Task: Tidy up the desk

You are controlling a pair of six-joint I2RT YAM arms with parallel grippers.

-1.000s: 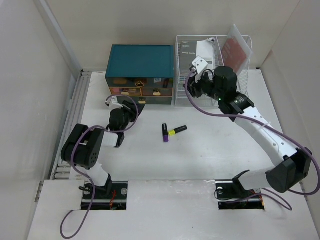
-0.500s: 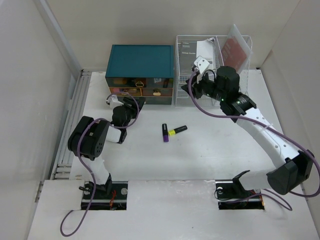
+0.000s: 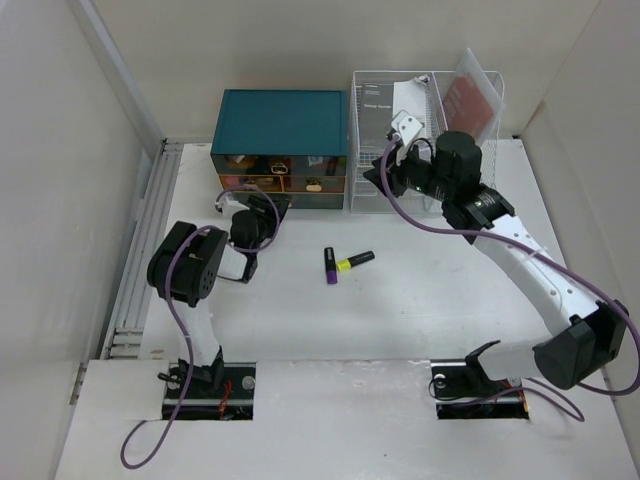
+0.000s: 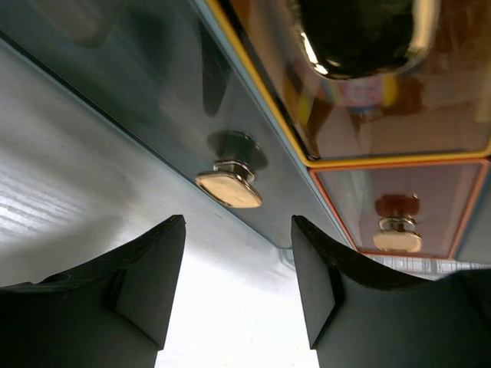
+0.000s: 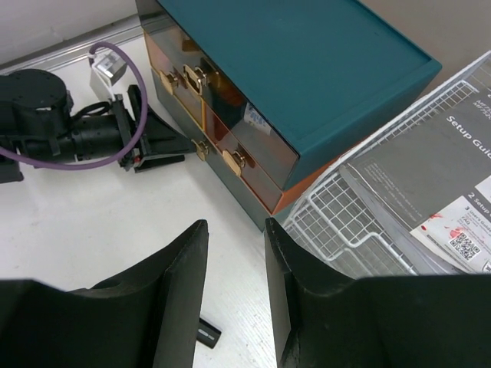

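Note:
The white desk (image 3: 420,290) holds a teal drawer box (image 3: 280,122) at the back. My left gripper (image 3: 275,207) is low on the desk at the front of the box's bottom drawer. In the left wrist view it (image 4: 238,284) is open and empty, and the drawer's gold knob (image 4: 229,189) sits just ahead between the fingers without touching them. My right gripper (image 3: 385,176) hovers by the box's right front corner; in the right wrist view it (image 5: 236,268) is open and empty. A purple highlighter (image 3: 329,266) and a yellow one (image 3: 355,261) lie mid-desk.
A white wire rack (image 3: 425,115) with a setup guide and a red-brown booklet stands right of the box; it also shows in the right wrist view (image 5: 345,222). Upper drawers have gold knobs (image 4: 397,239). Walls close in on both sides.
My left arm has swung its gripper forward and right, up to the bottom drawer's front. My right gripper has shifted slightly toward the back.

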